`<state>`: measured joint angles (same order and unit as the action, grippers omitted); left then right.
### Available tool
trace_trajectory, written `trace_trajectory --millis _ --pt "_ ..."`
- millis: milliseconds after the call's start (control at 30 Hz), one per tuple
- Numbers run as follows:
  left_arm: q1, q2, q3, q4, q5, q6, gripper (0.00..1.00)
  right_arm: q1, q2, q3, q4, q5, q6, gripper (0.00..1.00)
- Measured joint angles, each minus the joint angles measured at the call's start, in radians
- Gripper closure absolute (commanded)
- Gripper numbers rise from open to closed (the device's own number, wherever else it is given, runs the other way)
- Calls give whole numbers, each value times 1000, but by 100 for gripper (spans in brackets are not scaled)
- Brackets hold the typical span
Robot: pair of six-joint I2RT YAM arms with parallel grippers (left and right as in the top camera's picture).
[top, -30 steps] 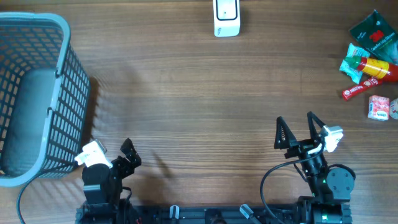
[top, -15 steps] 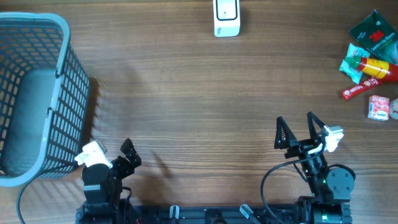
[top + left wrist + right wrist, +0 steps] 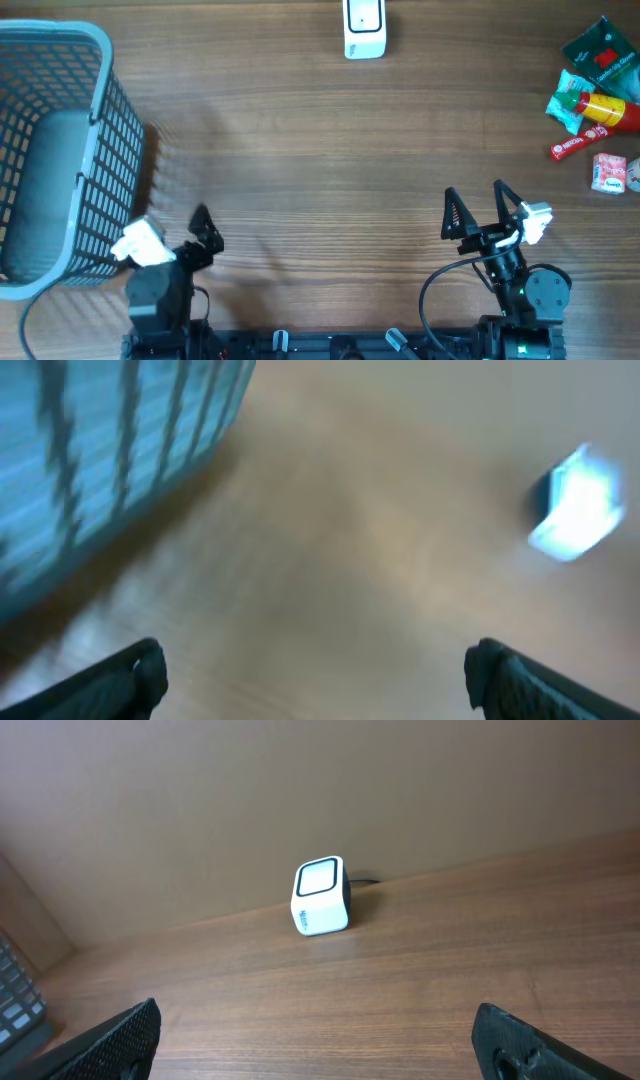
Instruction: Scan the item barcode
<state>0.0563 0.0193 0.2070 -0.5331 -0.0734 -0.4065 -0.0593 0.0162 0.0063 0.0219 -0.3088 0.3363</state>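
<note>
Overhead, I am sitting with both arms at the near edge of the desk point(image 3: 320, 150). My left tool point(image 3: 318, 678) is standing wide open with nothing between its fingers, just beside the near corner of the basket point(image 3: 100, 40), which is taking up the left end of the desk. My right tool point(image 3: 475, 195) is gaping just as wide and gripping nothing, pointing toward the far edge over bare wood right of centre.

The scanner point(image 3: 364, 28), white with a dark face, is standing at the middle of the far edge, well apart from both tools. The items point(image 3: 590, 105) are lying in a cluster at the right edge, toward the far corner and well apart from my right tool: a green pack point(image 3: 603, 50) farthest away, a red and yellow bottle point(image 3: 610, 108) lying on its side, a red tube point(image 3: 578, 146) just beside it, and a small box point(image 3: 608, 172) nearest to me. I cannot tell where any barcode is.

My left wrist view is coming through blurred, showing only the basket wall and the scanner as a pale smear. My right wrist view is showing the scanner upright with a dark cable behind it.
</note>
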Motion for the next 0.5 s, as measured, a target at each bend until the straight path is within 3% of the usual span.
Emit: trace_trajectory --millis 67,167,333,500 --pt "-8 -2 -8 211 12 2 0 0 0 0 -1 0 0 0" --pt "-24 -7 -33 371 18 21 0 0 0 0 0 0 0 0" --pt "-39 -7 -119 489 19 77 0 0 0 0 0 0 0 0" --pt "-39 -6 -196 472 20 111 0 0 0 0 0 0 0 0"
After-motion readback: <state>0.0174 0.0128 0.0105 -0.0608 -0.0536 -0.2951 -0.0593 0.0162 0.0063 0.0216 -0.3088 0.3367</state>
